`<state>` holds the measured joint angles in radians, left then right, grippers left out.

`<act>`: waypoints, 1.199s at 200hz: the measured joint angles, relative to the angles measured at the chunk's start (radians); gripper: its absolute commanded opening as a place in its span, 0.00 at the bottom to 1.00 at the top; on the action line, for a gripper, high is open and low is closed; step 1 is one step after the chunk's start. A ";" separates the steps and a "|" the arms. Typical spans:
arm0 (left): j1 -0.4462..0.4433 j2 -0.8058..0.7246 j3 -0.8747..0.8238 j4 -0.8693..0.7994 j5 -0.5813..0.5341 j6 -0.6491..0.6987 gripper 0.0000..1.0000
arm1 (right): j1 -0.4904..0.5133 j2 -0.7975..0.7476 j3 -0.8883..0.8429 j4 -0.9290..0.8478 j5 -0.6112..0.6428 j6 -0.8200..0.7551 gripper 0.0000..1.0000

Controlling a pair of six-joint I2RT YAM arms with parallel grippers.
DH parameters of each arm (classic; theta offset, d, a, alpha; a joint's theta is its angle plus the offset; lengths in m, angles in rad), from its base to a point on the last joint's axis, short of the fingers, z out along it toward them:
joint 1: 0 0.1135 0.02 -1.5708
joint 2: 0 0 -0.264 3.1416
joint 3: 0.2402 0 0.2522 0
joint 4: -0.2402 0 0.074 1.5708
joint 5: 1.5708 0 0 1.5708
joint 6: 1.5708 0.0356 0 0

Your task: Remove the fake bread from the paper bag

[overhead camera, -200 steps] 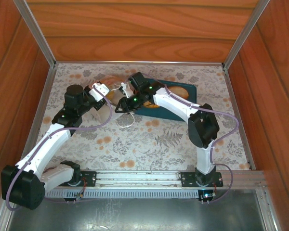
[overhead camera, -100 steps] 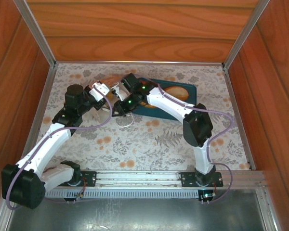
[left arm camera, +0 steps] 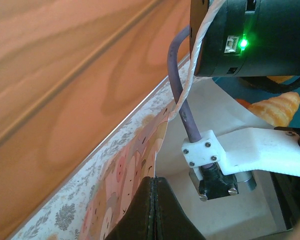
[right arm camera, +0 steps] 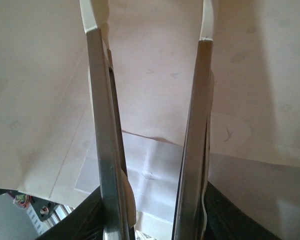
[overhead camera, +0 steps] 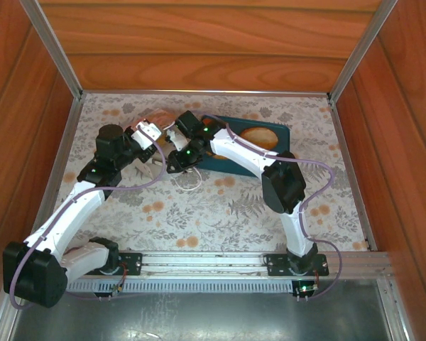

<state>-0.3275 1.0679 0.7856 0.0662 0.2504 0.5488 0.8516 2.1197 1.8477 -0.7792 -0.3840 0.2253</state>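
The paper bag [left arm camera: 127, 175] is gripped at its rim by the left gripper [left arm camera: 154, 200], whose jaws are clamped together on the paper. The right gripper [right arm camera: 150, 30] is seen inside the bag, its 2 fingers [right arm camera: 106, 150] spread apart. 1 croissant-shaped fake bread [left arm camera: 276, 108] is seen near the bag. A round piece [overhead camera: 259, 135] is seen on the teal tray [overhead camera: 282, 138], right of the bag.

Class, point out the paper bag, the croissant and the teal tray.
paper bag [right arm camera: 150, 85]: right wrist view, inner wall.
croissant [left arm camera: 277, 109]: left wrist view, ridged top.
teal tray [overhead camera: 282, 144]: top external view, bare right end.
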 measured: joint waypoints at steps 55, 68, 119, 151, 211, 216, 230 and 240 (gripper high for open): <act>0.000 0.001 0.000 0.000 0.006 -0.004 0.00 | 0.000 0.002 0.027 -0.003 -0.023 -0.001 0.42; 0.000 0.003 0.001 0.001 0.010 -0.005 0.00 | 0.000 0.004 0.048 -0.004 -0.038 -0.003 0.41; 0.000 0.030 0.021 0.000 0.008 -0.006 0.00 | -0.001 0.071 0.150 -0.030 -0.074 -0.007 0.41; 0.000 0.040 0.021 -0.010 -0.005 -0.006 0.00 | 0.000 0.118 0.191 -0.057 -0.050 -0.007 0.42; 0.000 0.041 0.021 -0.010 -0.010 -0.006 0.00 | 0.000 0.127 0.228 -0.117 0.022 -0.010 0.41; 0.000 0.040 0.021 -0.010 -0.010 -0.006 0.00 | 0.000 0.127 0.228 -0.122 0.026 -0.010 0.41; 0.000 0.040 0.021 -0.010 -0.010 -0.006 0.00 | 0.000 0.127 0.227 -0.133 0.036 -0.015 0.42; 0.000 0.040 0.021 -0.010 -0.010 -0.006 0.00 | 0.000 0.127 0.227 -0.142 0.036 -0.024 0.42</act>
<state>-0.3275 1.1084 0.8070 0.0563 0.2401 0.5423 0.8516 2.2471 2.0750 -0.9207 -0.3477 0.2016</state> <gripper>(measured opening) 0.046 0.416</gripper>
